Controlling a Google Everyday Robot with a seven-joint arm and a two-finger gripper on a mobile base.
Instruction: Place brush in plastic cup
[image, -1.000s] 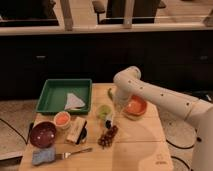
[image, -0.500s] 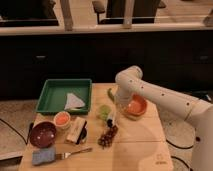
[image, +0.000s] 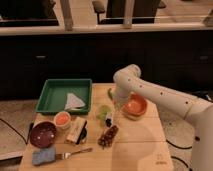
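Glossy white shell all along the arm (image: 165, 97), rounded like thick tubing and tinted cream by the light, with a few small dark dots in a row on the long segment reaching away to the right of the pincer (image: 113, 113). Bulbous white joint (image: 127, 79) just above and right of the pincer, thicker white casing far off at the right edge. Pincer small and pale, at the arm's low end over the middle of the surface (image: 145, 150).

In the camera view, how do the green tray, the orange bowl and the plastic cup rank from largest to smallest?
1. green tray
2. orange bowl
3. plastic cup
The claw hangs between cup and bowl.
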